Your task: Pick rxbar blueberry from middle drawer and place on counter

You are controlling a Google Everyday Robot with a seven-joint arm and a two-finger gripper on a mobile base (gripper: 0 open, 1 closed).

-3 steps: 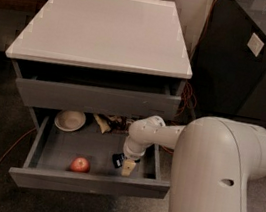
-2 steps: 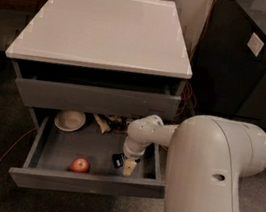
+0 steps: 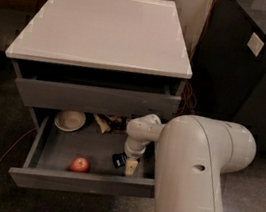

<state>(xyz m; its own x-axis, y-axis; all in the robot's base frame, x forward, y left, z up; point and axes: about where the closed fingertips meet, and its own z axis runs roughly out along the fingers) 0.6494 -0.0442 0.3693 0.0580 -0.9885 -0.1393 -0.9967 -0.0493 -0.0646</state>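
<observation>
Steering the arm: I see its thick white upper link filling the near right of the view. It bends at the wrist and drops into the open drawer from the right.
Middle drawer: It is pulled well out, with its grey front nearest me and its floor open to view.
Apple: It is red and sits just behind the drawer front, left of centre and apart from the tool.
Tool: It points straight down, low over the drawer floor in the right half, near the front. I cannot tell how wide it is set.
Rxbar blueberry: The small dark bar is in the drawer, right against the tool on the apple side. I cannot tell whether it is touching or only just beside.
Key relation: The bar lies between the apple and the tool, close in on the tool. It looks canted rather than flat, so I cannot fix its long axis. I judge the grasp turns on closing that sideways offset and squaring the wrist to the bar.
Arm pose: The wrist is bent down sharply with the forearm about level, and the wrist sits in front of the drawer above, lower than its lip.
Bowl: It is pale and sits at the back left of the drawer.
Snack bags: They are brownish and at the back centre, partly hidden by the drawer above.
Upper drawer: It is slightly out and overhangs the back of the middle one. I judge that a lift can go straight up in front of it.
Tabletop: This white slab on top of the cabinet is the counter where the bar is to go. It is up and behind the tool.
Black bin: It stands far right, beside the cabinet.
</observation>
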